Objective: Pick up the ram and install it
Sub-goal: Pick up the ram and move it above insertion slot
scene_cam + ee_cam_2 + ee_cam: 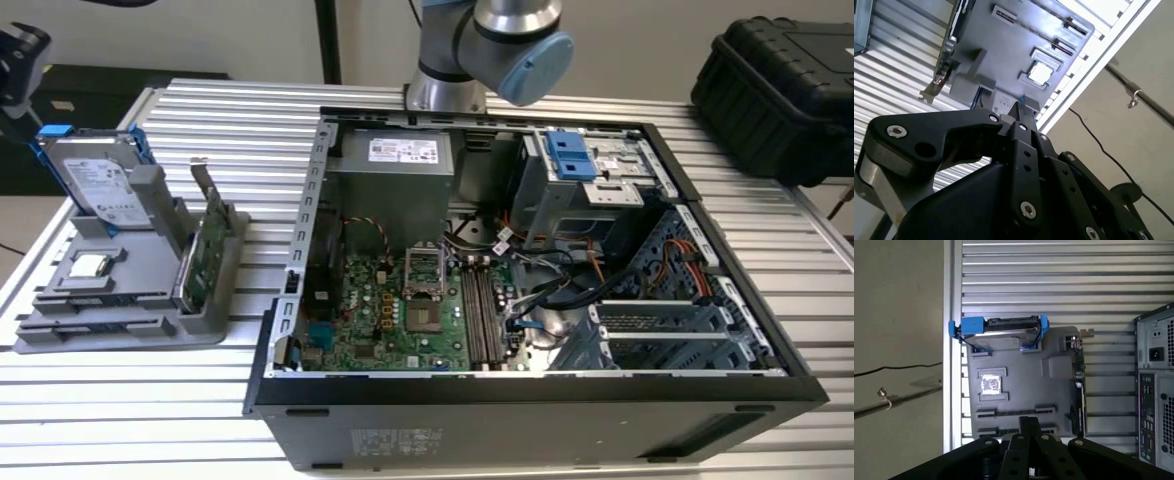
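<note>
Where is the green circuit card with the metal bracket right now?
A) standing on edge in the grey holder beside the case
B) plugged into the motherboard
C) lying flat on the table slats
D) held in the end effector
A: the green card stands on edge in a slot of the grey holder, which sits on the exterior view's left of the open computer case.
</note>
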Controlling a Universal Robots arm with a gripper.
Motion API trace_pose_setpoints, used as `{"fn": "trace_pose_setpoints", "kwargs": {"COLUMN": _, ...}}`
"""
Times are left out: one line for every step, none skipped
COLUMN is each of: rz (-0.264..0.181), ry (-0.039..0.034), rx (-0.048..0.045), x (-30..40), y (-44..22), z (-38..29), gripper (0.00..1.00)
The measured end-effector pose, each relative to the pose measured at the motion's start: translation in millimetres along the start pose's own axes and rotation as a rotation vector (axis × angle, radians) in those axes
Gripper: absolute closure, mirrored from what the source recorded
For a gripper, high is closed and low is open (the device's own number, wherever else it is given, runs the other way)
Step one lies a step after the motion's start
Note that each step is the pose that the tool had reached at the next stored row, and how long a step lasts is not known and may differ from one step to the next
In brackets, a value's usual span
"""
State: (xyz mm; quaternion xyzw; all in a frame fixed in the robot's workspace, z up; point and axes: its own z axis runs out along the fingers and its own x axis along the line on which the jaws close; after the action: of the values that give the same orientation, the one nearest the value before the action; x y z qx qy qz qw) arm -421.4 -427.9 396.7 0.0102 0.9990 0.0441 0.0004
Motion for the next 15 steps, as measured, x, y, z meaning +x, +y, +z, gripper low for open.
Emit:
{"fn": "trace_pose_setpoints", "kwargs": {"rz": 0.000, "ry": 0.0000, "rx": -0.0001, "x": 0.0, "y": -0.4, "z": 0.0, "gripper": 1.00}}
{"fn": "trace_pose_setpoints", "kwargs": {"rz": -0.001, "ry": 0.0001, "rx": 0.0000, "x": 0.0, "y": -0.9, "z": -0.1, "gripper": 1.00}}
{"fn": "trace_pose_setpoints", "kwargs": {"rz": -0.001, "ry": 0.0001, "rx": -0.0001, "x": 0.0, "y": -1.3, "z": -0.2, "gripper": 1.00}}
{"fn": "trace_pose_setpoints", "kwargs": {"rz": -0.001, "ry": 0.0001, "rx": -0.0001, "x": 0.0, "y": -1.7, "z": -0.2, "gripper": 1.00}}
{"fn": "trace_pose_setpoints", "kwargs": {"rz": -0.001, "ry": 0.0001, "rx": -0.0002, "x": 0.0, "y": -2.1, "z": -0.2, "gripper": 1.00}}
{"fn": "trace_pose_setpoints", "kwargs": {"rz": -0.002, "ry": 0.0002, "rx": -0.0002, "x": 0.0, "y": -2.4, "z": -0.3, "gripper": 1.00}}
{"fn": "trace_pose_setpoints", "kwargs": {"rz": -0.002, "ry": 0.0003, "rx": -0.0002, "x": -0.1, "y": -2.8, "z": -0.3, "gripper": 1.00}}
{"fn": "trace_pose_setpoints", "kwargs": {"rz": -0.002, "ry": 0.0002, "rx": -0.0003, "x": -0.1, "y": -3.2, "z": -0.3, "gripper": 1.00}}
{"fn": "trace_pose_setpoints", "kwargs": {"rz": -0.003, "ry": 0.0003, "rx": -0.0003, "x": -0.1, "y": -3.5, "z": -0.3, "gripper": 1.00}}
{"fn": "trace_pose_setpoints", "kwargs": {"rz": -0.003, "ry": 0.0004, "rx": -0.0003, "x": -0.1, "y": -3.8, "z": -0.4, "gripper": 1.00}}
{"fn": "trace_pose_setpoints", "kwargs": {"rz": -0.003, "ry": 0.0004, "rx": -0.0003, "x": -0.1, "y": -4.1, "z": -0.4, "gripper": 1.00}}
{"fn": "trace_pose_setpoints", "kwargs": {"rz": -0.004, "ry": 0.0003, "rx": -0.0004, "x": -0.1, "y": -4.4, "z": -0.4, "gripper": 1.00}}
{"fn": "trace_pose_setpoints", "kwargs": {"rz": -0.004, "ry": 0.0004, "rx": -0.0003, "x": -0.1, "y": -4.7, "z": -0.4, "gripper": 1.00}}
{"fn": "trace_pose_setpoints", "kwargs": {"rz": -0.004, "ry": 0.0004, "rx": -0.0004, "x": -0.1, "y": -5.0, "z": -0.5, "gripper": 1.00}}
{"fn": "trace_pose_setpoints", "kwargs": {"rz": -0.004, "ry": 0.0005, "rx": -0.0004, "x": -0.1, "y": -5.3, "z": -0.5, "gripper": 1.00}}
